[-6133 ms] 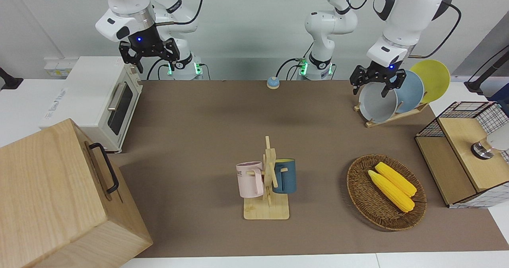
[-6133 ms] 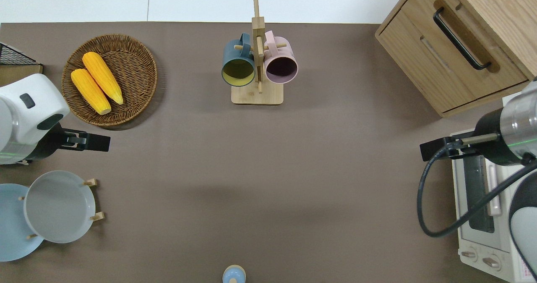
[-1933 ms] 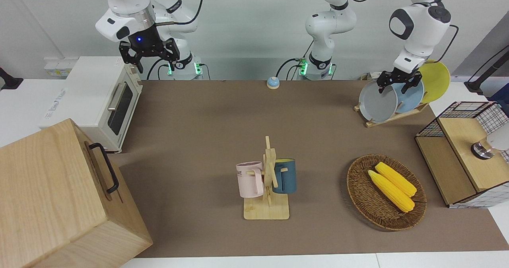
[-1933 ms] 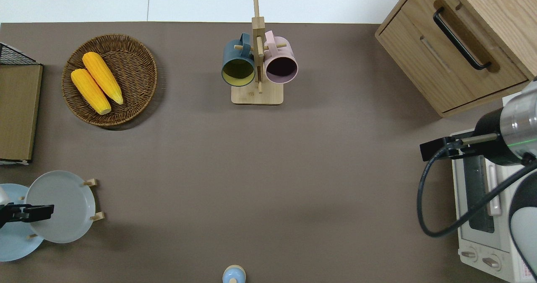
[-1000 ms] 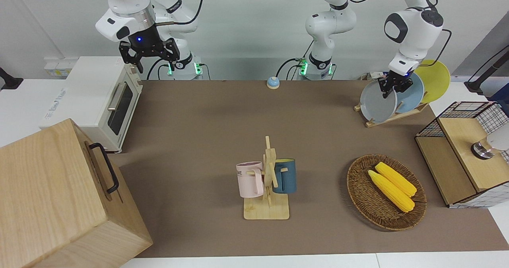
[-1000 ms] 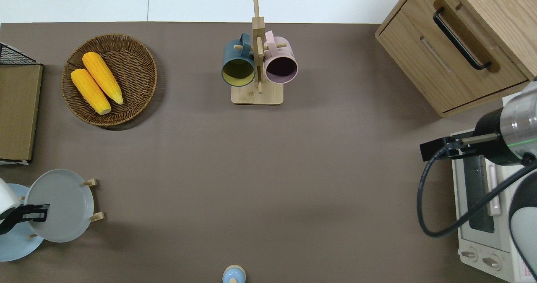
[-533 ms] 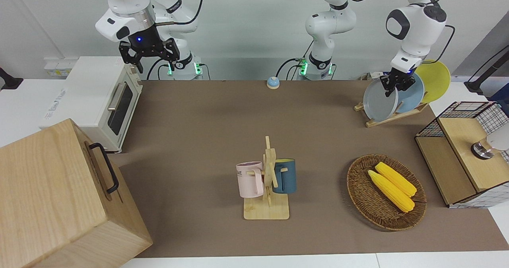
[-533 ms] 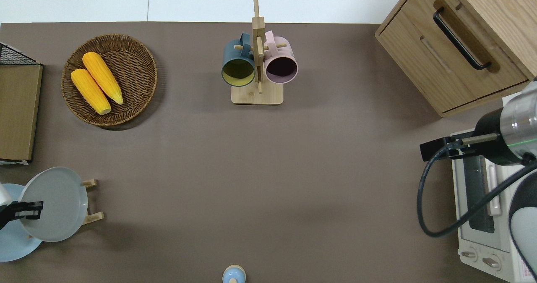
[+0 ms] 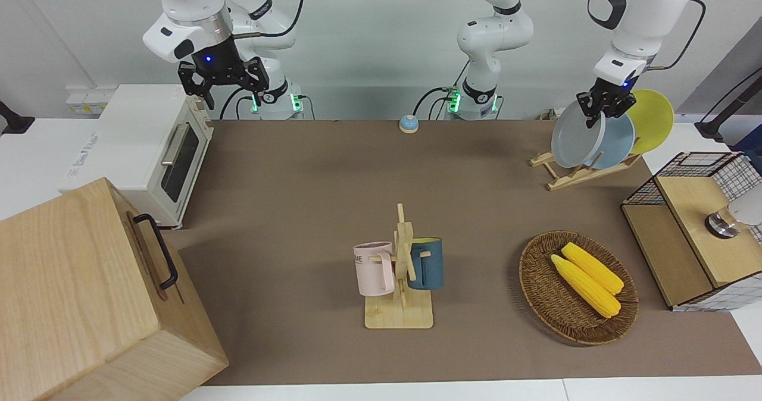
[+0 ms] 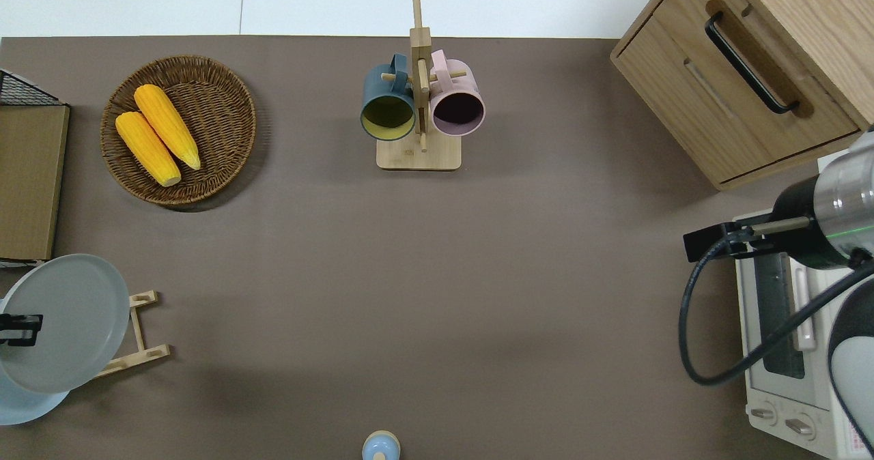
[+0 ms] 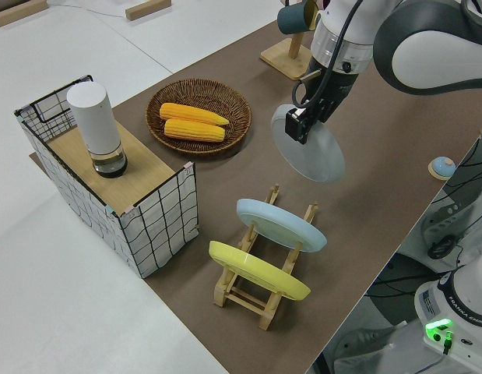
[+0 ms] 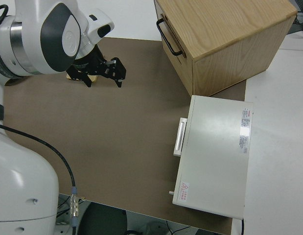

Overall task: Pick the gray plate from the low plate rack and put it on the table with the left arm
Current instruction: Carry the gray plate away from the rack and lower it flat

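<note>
My left gripper [image 9: 601, 105] is shut on the upper rim of the gray plate [image 9: 576, 136]. It holds the plate tilted in the air, clear of the low plate rack [image 9: 571, 175]. In the overhead view the plate [image 10: 68, 323] hangs over the rack [image 10: 136, 337] and part of the sky-blue plate [image 10: 20, 398]. The left side view shows the plate [image 11: 311, 152] well above the rack [image 11: 264, 296]. The brown-matted table [image 9: 309, 181] lies below. My right arm is parked, its gripper [image 9: 221, 85] open.
A sky-blue plate [image 9: 619, 145] and a yellow plate [image 9: 652, 118] stay in the rack. A corn basket [image 9: 577, 288] and a wire-sided box [image 9: 696, 228] stand farther from the robots. A mug tree [image 9: 400, 270], bell [image 9: 408, 124], toaster oven [image 9: 149, 151] and wooden cabinet [image 9: 89, 300] also stand here.
My left gripper closed on the gray plate's rim and has lifted it up out of the rack, whose front slots now show bare. The right arm has not moved.
</note>
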Robot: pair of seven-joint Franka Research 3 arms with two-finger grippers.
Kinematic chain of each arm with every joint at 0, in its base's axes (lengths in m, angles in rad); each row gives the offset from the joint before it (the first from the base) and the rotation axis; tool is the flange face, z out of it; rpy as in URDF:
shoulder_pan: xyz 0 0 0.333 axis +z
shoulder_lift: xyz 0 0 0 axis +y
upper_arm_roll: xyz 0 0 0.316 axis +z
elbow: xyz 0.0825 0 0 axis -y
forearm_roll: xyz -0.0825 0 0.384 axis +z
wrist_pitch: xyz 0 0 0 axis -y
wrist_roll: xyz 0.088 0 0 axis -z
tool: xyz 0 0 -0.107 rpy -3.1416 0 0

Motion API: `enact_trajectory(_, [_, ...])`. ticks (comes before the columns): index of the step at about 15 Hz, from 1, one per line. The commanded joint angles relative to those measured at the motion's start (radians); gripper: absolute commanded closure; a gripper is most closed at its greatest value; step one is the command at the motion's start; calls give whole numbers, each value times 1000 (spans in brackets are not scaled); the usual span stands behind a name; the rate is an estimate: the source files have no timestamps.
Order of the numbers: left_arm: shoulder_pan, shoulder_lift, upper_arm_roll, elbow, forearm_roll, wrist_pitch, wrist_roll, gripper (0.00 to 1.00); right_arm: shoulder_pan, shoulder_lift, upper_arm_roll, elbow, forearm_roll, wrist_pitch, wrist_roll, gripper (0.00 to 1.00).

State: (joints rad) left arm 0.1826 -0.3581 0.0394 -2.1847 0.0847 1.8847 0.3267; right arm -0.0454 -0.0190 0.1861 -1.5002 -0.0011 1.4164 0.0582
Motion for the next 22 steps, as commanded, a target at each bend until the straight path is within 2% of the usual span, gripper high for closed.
enact_trajectory(1, [-5, -4, -36, 81, -44, -119, -61, 1000, -10, -2, 6, 6, 10, -14, 0, 11])
enact_trajectory(5, [-5, -16, -50, 92, -175, -163, -126, 1000, -10, -2, 6, 6, 10, -14, 0, 13])
enact_trajectory(9, [-5, -16, -101, 88, -318, -187, -230, 1000, -10, -2, 6, 6, 10, -14, 0, 13])
enact_trajectory(12, [-5, -9, -108, 59, -420, -185, -238, 1000, -10, -2, 6, 6, 10, -14, 0, 13])
enact_trajectory(15, [-5, -4, -113, -3, -503, -154, -224, 1000, -10, -2, 6, 6, 10, -14, 0, 11])
enact_trajectory(17, [-11, -4, -115, -56, -522, -104, -212, 1000, -10, -2, 6, 6, 10, -14, 0, 11])
enact_trajectory(22, [-31, -1, -115, -216, -588, 14, -40, 1000, -10, -2, 6, 6, 10, -14, 0, 11])
